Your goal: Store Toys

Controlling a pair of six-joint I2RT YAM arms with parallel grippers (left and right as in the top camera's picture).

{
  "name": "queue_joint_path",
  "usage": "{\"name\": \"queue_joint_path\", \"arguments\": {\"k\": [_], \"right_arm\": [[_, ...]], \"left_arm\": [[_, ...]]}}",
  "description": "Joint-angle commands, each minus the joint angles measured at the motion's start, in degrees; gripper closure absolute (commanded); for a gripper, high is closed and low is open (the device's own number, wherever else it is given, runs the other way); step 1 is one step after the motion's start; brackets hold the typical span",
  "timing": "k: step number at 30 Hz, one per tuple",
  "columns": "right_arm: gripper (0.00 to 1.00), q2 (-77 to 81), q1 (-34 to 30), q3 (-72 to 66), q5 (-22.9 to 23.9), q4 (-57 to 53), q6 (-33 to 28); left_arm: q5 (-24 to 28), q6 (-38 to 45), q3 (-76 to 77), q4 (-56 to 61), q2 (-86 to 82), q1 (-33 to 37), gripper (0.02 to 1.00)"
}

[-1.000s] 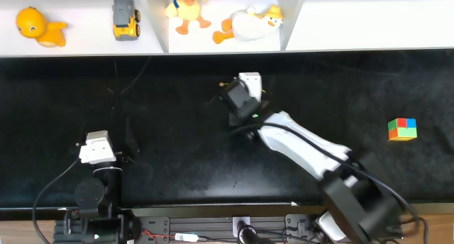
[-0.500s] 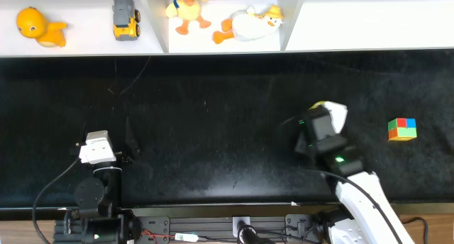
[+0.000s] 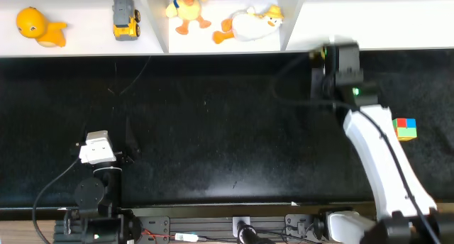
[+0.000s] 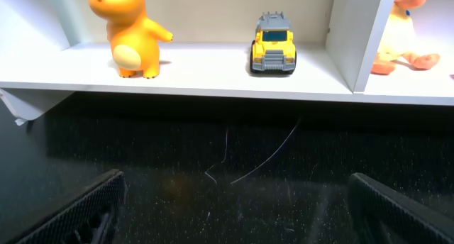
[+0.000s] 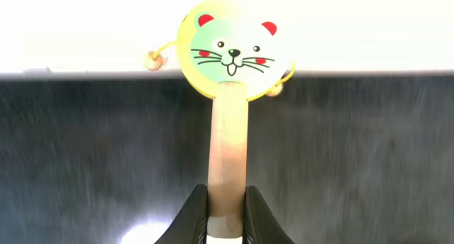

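Pinching a rattle drum [image 5: 227,49] by its wooden stick [image 5: 228,145], the right gripper [image 5: 227,205] is up at about 1 o'clock on the black table [image 3: 213,130], right at the front edge of the white shelf [image 3: 369,31]. Its two fingers [image 5: 195,212] press on the bottom end of the stick, one on each side.

The drum is round and yellow, with a pale green cat face on it. The cat has red ears, red cheeks, black dot eyes and thin black whiskers. A little wooden bead [image 5: 152,58] hangs on a string at the side of the drum. The stick is plain light wood. The round part sits in front of the shelf's far right space; I cannot tell if it touches the shelf.

A colour cube [image 3: 404,129] lies on the table at 3 o'clock, just beside the right arm.

The left gripper [image 4: 234,219] is held above the table at about 9 o'clock, well apart from the drum, with its fingers spread wide and nothing between them.

On the shelf along 12 o'clock stand an orange toy animal [image 4: 131,31], a yellow truck [image 4: 273,44], a yellow plush duck [image 3: 188,8] and a white plush duck [image 3: 248,24] lying on its side.
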Motion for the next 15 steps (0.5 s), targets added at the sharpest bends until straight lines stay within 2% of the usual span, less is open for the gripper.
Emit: {"name": "queue_joint_path", "arguments": {"k": [1,7,13,15], "right_arm": [[0.958,5.25,-0.07,5.16,-3.19,3.52,-2.58],[0.958,10.84,-0.09,6.69,-5.9,12.63,-1.33],[0.956,14.32,-0.09,6.69,-6.05,17.49,-0.28],[0.89,14.69,-0.09,6.69,-6.03,19.08,-0.28]], "left_arm": [[0.55,1.25,-0.04,-0.24,-0.68,-0.26,0.02],[0.55,1.25,-0.04,-0.24,-0.68,-0.26,0.02],[0.55,1.25,-0.04,-0.24,-0.68,-0.26,0.023],[0.55,1.25,-0.04,-0.24,-0.68,-0.26,0.02]]}}
